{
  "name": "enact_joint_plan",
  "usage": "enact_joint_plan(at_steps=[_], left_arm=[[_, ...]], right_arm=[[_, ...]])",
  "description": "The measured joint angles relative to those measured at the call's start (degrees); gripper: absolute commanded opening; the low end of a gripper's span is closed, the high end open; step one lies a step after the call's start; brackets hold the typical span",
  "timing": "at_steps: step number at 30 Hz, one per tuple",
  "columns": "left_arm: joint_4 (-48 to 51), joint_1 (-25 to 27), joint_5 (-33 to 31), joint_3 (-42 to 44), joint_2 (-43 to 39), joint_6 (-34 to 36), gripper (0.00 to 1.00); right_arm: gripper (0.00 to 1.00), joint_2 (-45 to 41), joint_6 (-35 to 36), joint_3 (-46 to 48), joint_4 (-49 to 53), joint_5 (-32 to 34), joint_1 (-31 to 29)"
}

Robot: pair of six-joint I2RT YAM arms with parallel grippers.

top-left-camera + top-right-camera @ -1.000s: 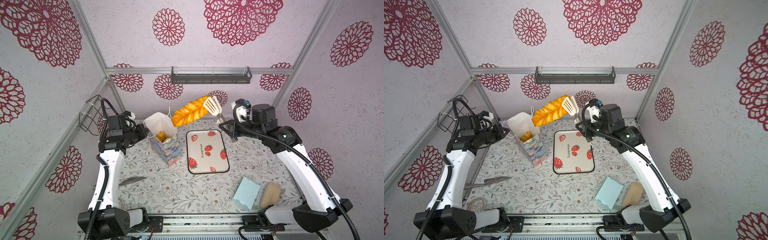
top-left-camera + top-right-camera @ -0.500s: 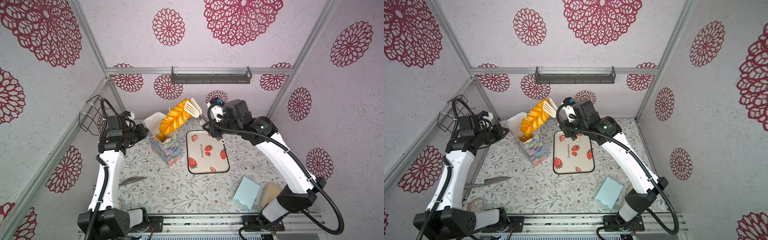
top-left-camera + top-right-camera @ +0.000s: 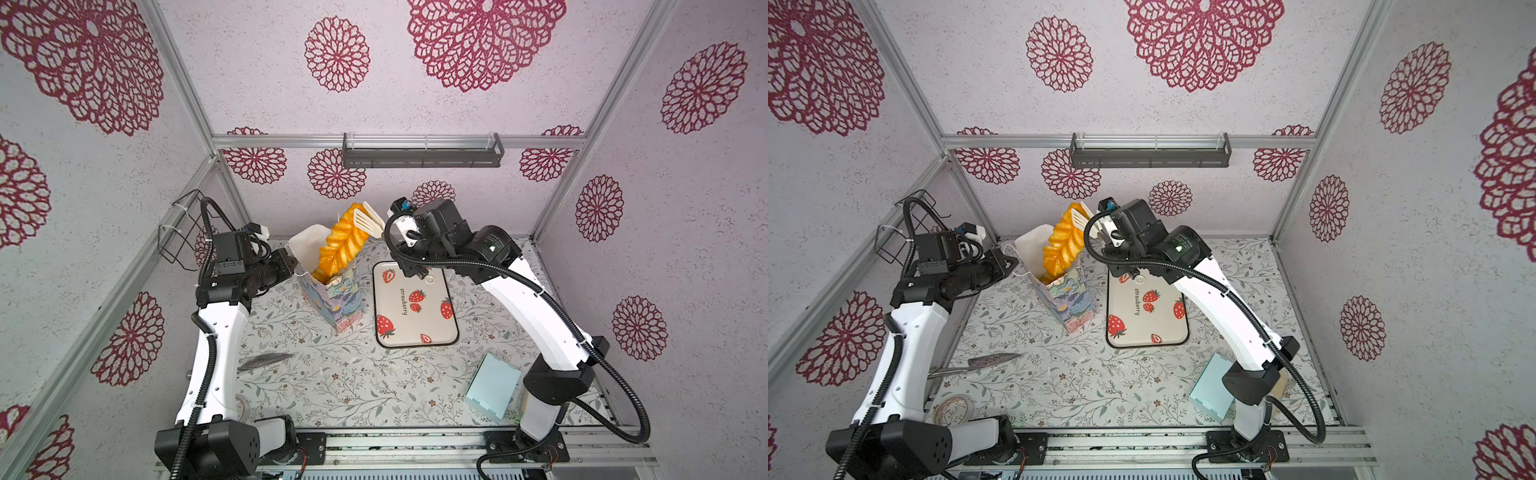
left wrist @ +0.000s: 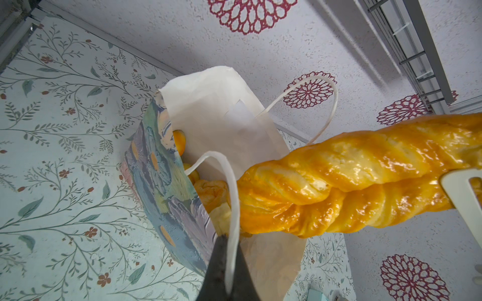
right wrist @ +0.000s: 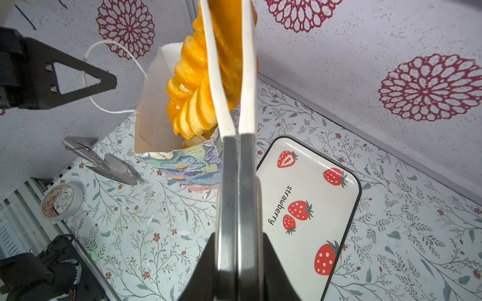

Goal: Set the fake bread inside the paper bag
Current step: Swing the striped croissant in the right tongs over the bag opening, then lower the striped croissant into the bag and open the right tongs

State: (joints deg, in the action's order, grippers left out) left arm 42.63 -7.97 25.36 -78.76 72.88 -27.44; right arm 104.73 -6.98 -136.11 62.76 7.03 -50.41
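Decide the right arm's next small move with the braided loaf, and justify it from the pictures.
Probably lower the tongs, clamped in the right gripper, a little: the braided loaf leans with only its lower end inside the paper bag, whose handle the left gripper holds.

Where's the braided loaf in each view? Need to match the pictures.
In a top view: braided loaf near centre.
In a top view: braided loaf left of centre.
Left wrist: braided loaf end inside the paper bag.
Right wrist: braided loaf between the tongs.
Shared landmark: paper bag.
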Motion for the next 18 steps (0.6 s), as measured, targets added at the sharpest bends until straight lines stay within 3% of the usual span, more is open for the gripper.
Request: enact_joint_plan(at_steps=[14, 16, 18], left_arm=[[-0.33, 0.00, 0.00, 0.63, -0.02, 0.00, 0.05], [-0.31, 0.00, 0.00, 0.66, -0.02, 0.00, 0.05], [-0.33, 0.00, 0.00, 0.66, -0.02, -0.02, 0.05]], right_arm=[[0.26, 6.58, 5.11, -7.04, 3.89, 7.74, -6.45], [0.29, 7.15, 5.77, -7.04, 4.07, 9.49, -7.13], [0.41, 7.72, 6.14, -7.06, 4.00, 10.97, -7.91]])
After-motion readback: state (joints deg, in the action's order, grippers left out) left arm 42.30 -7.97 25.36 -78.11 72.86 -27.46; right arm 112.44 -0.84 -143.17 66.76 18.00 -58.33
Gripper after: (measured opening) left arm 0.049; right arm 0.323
